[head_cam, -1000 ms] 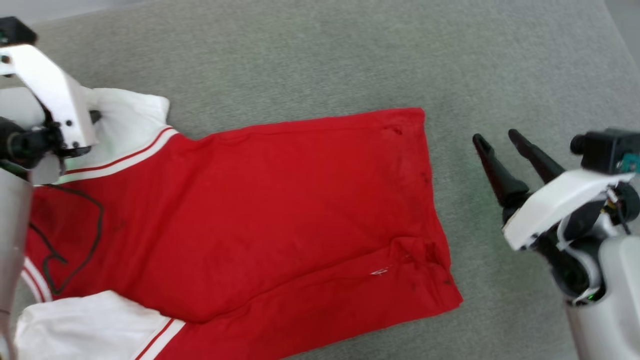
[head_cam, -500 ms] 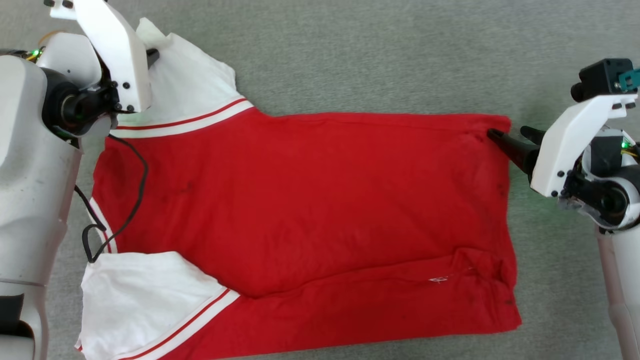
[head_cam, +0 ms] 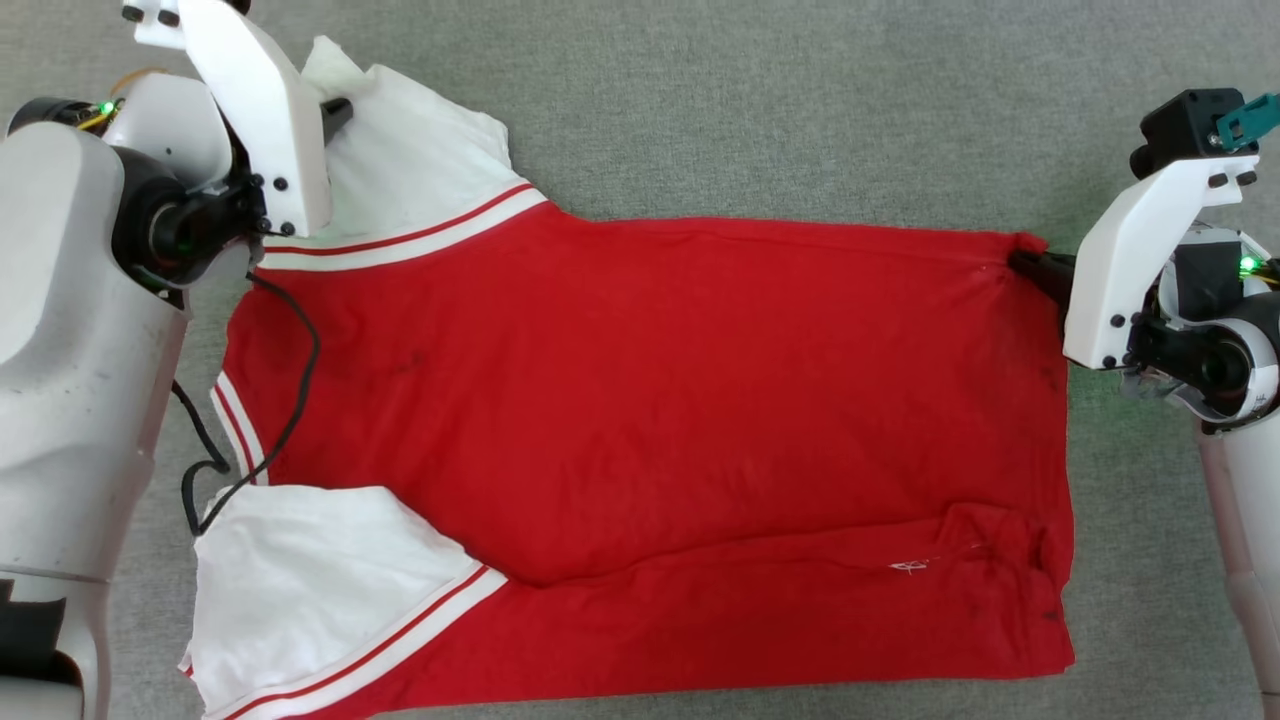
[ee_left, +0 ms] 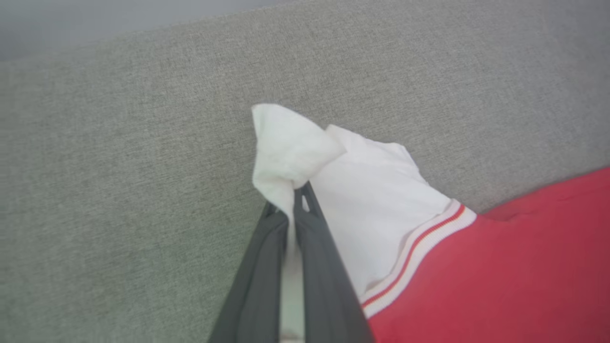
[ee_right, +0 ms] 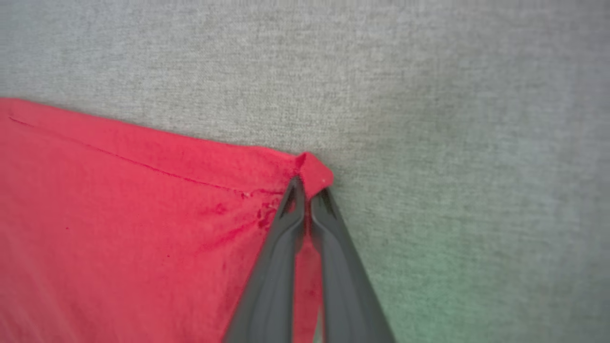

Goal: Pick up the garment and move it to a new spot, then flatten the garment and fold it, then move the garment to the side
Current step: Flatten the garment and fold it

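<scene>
The grey woven surface [head_cam: 760,110] runs across the whole head view. The garment [head_cam: 650,420], a red shirt lying flat with a plain side up, covers most of the middle, its hem toward the right edge of the frame and its white sleeves toward the left. The pale left arm [head_cam: 70,330] takes up the left edge and the right arm [head_cam: 1150,270] stands at the right edge. The upper sleeve [head_cam: 410,180] lies at upper left, the lower sleeve [head_cam: 310,580] at lower left. The left gripper [ee_left: 291,202] is clamped on the tip of the upper sleeve. The right gripper [ee_right: 310,188] is pinched closed on the upper right hem corner. A thin black cable [head_cam: 290,400] loops over the shirt at centre left.
</scene>
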You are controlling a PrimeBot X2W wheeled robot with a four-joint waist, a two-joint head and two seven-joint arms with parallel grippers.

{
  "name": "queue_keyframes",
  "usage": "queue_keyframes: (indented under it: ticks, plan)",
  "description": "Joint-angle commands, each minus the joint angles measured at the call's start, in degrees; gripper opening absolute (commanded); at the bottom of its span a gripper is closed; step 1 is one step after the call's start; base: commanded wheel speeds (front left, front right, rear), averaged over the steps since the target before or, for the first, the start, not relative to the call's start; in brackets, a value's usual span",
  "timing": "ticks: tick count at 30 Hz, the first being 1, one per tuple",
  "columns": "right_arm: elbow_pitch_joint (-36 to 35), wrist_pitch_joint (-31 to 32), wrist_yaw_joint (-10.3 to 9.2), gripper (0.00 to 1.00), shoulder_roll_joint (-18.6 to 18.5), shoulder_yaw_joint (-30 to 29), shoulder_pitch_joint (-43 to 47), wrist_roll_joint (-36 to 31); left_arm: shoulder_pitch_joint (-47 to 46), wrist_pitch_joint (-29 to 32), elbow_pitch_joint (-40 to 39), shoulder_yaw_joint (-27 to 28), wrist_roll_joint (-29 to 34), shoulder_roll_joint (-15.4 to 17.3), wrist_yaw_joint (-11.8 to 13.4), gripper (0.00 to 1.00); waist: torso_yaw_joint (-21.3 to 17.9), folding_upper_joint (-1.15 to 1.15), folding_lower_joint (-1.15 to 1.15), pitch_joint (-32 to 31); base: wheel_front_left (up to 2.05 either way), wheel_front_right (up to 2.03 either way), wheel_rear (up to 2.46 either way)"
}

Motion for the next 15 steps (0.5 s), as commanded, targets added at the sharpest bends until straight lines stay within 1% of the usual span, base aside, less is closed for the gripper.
queue_keyframes:
  ticks: [1,5,8,12,15]
  plan:
    - [0.58,-0.11,0.0,0.0,0.45,0.87,0.87,0.01,0.57,-0.54,-0.05,0.17,-0.55,0.06,-0.21,0.0,0.25,0.0,0.0,-0.61,0.0,0.0,0.0]
    - [-2.25,-3.44,-0.01,0.0,-1.49,0.12,0.55,-0.97,2.38,-3.18,-0.31,0.81,-1.07,0.07,-0.36,0.0,0.92,0.0,0.0,-2.93,0.0,0.0,0.0]
    - [-3.91,-5.56,-0.01,0.0,-1.87,-1.17,2.03,-1.31,4.69,-5.38,-1.09,1.54,-2.17,-0.02,-0.4,0.0,1.78,0.0,0.0,-5.02,0.0,0.0,0.0]
    - [-5.69,-6.24,-0.01,0.0,-2.15,-3.56,5.27,-0.98,9.4,-8.93,-3.17,2.53,-2.98,0.76,-0.39,0.0,2.94,0.0,0.0,-8.64,0.0,0.0,0.0]
    - [-6.92,-6.4,-0.01,0.0,-1.95,-5.07,8.95,-1.14,14.06,-11.7,-5.65,3.61,-3.64,1.53,0.09,0.0,3.78,0.0,0.0,-11.1,0.0,0.0,0.0]
